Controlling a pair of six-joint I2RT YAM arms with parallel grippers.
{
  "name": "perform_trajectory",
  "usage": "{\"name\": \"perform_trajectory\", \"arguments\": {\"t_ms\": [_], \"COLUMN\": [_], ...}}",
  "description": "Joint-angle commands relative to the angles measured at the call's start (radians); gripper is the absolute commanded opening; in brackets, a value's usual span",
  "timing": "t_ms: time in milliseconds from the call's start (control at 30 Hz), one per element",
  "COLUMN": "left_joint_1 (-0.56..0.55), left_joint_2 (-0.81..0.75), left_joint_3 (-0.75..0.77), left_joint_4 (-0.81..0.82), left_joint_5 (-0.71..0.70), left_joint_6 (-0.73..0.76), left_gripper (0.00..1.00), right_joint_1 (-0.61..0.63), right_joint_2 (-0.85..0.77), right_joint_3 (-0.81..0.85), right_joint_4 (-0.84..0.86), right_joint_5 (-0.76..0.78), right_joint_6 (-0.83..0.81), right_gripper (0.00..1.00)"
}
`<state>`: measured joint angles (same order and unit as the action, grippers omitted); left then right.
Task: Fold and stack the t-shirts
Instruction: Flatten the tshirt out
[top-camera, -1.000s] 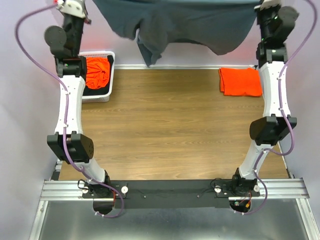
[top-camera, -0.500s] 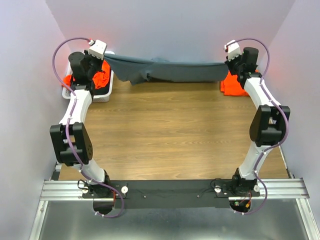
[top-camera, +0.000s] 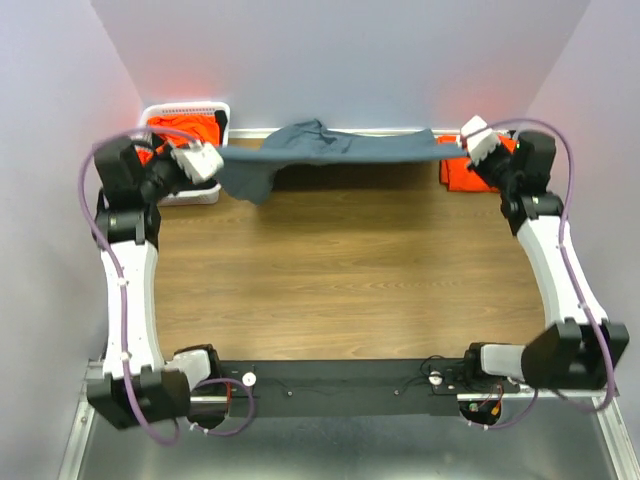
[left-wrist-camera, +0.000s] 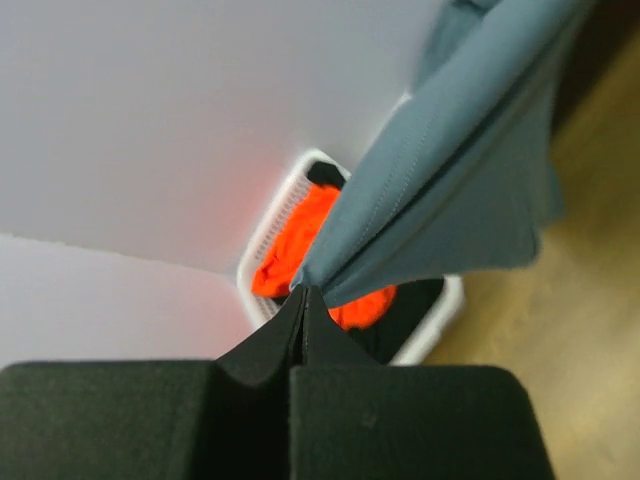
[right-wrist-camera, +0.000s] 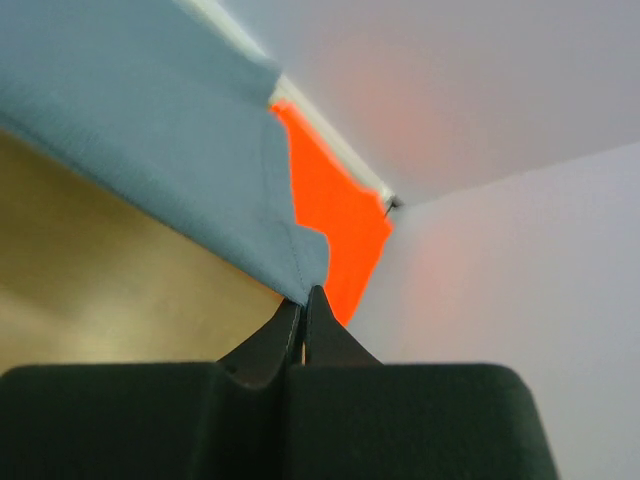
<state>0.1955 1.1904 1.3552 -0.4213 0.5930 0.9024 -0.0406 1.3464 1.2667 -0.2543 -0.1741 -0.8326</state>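
**Q:** Top external view first: what have you got?

**A:** My left hand (top-camera: 220, 156) and my right hand (top-camera: 447, 147) are each pinched shut on a corner of the slate blue-grey t-shirt (top-camera: 330, 148). It is stretched between them well above the far edge of the counter (top-camera: 340, 270). Both wrist views show cloth nipped at my fingertips. Whether it touches the wood, I cannot tell.

**Q:** Which step is that?

**A:** Spreading it flat before any fold, I judge. A bunched part sags near my left hand.

**Q:** And the others?

**A:** The folded orange t-shirt (top-camera: 455, 172) lies at the far right corner. The crumpled orange t-shirt (top-camera: 195, 127) sits in the white basket (top-camera: 185, 105).

**Q:** Next?

**A:** Lower both hands evenly, drawing the cloth toward me so it settles smooth, then let go.
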Motion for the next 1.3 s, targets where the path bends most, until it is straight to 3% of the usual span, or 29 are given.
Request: {"name": "perform_trajectory", "arguments": {"t_ms": [0, 67, 100, 133, 167, 233, 267, 300, 333, 400, 500, 667, 700, 733, 833, 1000, 1100, 1267], "left_joint_1": [0.016, 0.016, 0.016, 0.016, 0.016, 0.016, 0.016, 0.015, 0.015, 0.016, 0.016, -0.047, -0.077, -0.143, -0.257, -0.41, -0.444, -0.507], "left_joint_2": [-0.147, -0.217, -0.239, -0.262, -0.302, -0.345, -0.368, -0.403, -0.411, -0.371, -0.24, -0.008, 0.023, 0.081, 0.173, 0.34, 0.441, 0.561], "left_joint_3": [-0.163, -0.22, -0.237, -0.251, -0.264, -0.272, -0.272, -0.271, -0.266, -0.248, -0.225, -0.18, -0.18, -0.191, -0.203, -0.205, -0.171, -0.143], "left_joint_4": [-0.44, -0.551, -0.621, -0.651, -0.698, -0.702, -0.702, -0.7, -0.698, -0.686, -0.618, -0.457, -0.433, -0.378, -0.32, -0.234, -0.214, -0.194], "left_joint_5": [0.042, 0.047, 0.044, 0.03, 0.027, 0.028, 0.033, 0.045, 0.051, 0.065, 0.088, 0.076, 0.026, -0.01, -0.137, -0.139, -0.101, -0.071], "left_joint_6": [0.37, 0.51, 0.53, 0.543, 0.565, 0.53, 0.521, 0.521, 0.523, 0.481, 0.368, 0.158, 0.114, 0.04, -0.058, -0.198, -0.238, -0.261], "left_gripper": [0.0, 0.0, 0.22, 0.3, 0.34, 0.44, 0.48, 0.55, 0.57, 0.59, 0.59, 0.5, 0.44, 0.42, 0.36, 0.37, 0.48, 0.53], "right_joint_1": [-0.01, -0.01, -0.01, -0.01, -0.01, -0.01, -0.01, -0.01, -0.01, -0.01, -0.01, -0.008, -0.007, -0.007, 0.002, 0.033, 0.033, 0.033], "right_joint_2": [-0.162, -0.229, -0.284, -0.312, -0.334, -0.391, -0.404, -0.423, -0.423, -0.397, -0.268, 0.032, 0.068, 0.141, 0.23, 0.339, 0.402, 0.476], "right_joint_3": [-0.19, -0.282, -0.306, -0.326, -0.348, -0.346, -0.342, -0.323, -0.313, -0.279, -0.234, -0.107, -0.092, -0.055, -0.01, 0.003, 0.006, 0.02], "right_joint_4": [-0.169, -0.239, -0.264, -0.323, -0.351, -0.434, -0.453, -0.479, -0.488, -0.491, -0.491, -0.502, -0.508, -0.511, -0.53, -0.539, -0.539, -0.537], "right_joint_5": [-0.022, -0.01, -0.001, 0.008, 0.024, 0.015, -0.011, -0.024, -0.036, -0.048, -0.036, 0.025, 0.036, 0.047, 0.061, 0.09, 0.105, 0.111], "right_joint_6": [-0.154, -0.195, -0.215, -0.232, -0.244, -0.244, -0.24, -0.232, -0.229, -0.211, -0.146, -0.027, -0.013, 0.021, 0.059, 0.112, 0.142, 0.194], "right_gripper": [0.01, 0.01, 0.01, 0.06, 0.19, 0.34, 0.56, 0.67, 0.75, 0.8, 0.77, 0.53, 0.49, 0.43, 0.37, 0.31, 0.28, 0.27]}}
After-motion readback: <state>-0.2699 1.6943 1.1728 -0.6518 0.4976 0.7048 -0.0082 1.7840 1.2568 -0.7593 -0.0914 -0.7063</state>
